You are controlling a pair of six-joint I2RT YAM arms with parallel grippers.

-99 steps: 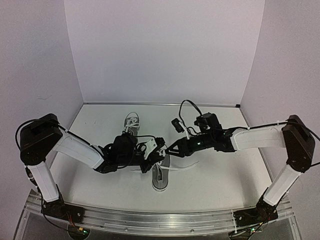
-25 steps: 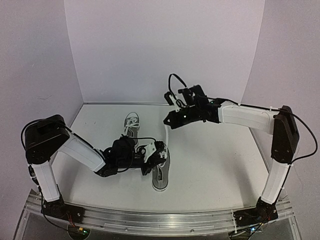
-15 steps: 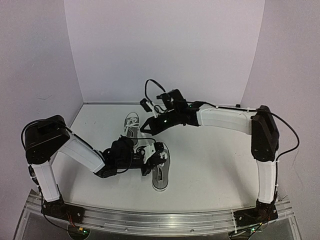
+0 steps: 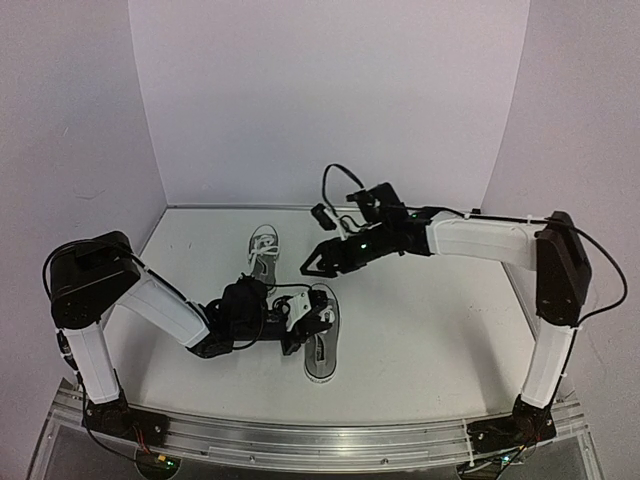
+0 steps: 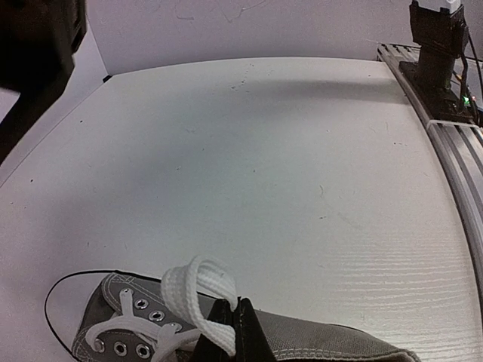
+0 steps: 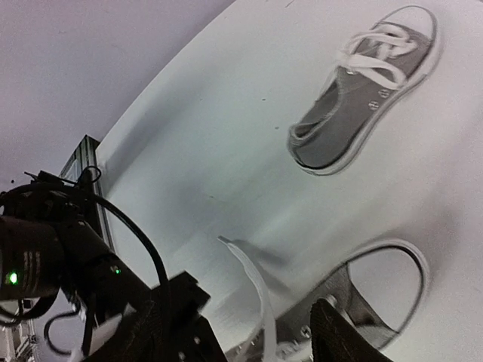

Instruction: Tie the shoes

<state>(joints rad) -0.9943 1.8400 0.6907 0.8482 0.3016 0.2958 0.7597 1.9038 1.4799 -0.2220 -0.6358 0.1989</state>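
White lace (image 5: 198, 290) of grey sneaker (image 5: 324, 343) pinched by left gripper (image 5: 232, 335); right gripper (image 6: 249, 339) spread wide, lace end (image 6: 253, 286) seemingly loose between.

In the top view the left gripper (image 4: 303, 318) covers the middle of the near shoe (image 4: 322, 355), so you can't see its eyelets there. Just beyond the near shoe, the far shoe (image 4: 263, 245) loses its heel behind the left arm (image 4: 165, 305).

From the left wrist, the bottom edge cuts off the near shoe's sole and most of the left fingers (image 5: 247, 341), closed on the lace (image 5: 198, 290). A dark blurred shape (image 5: 30, 60) well beyond the near shoe is too soft for you to identify.

From the right wrist, the right gripper's (image 6: 260, 332) parted fingers are blurred and cropped, and the near shoe's heel end runs off the bottom edge.
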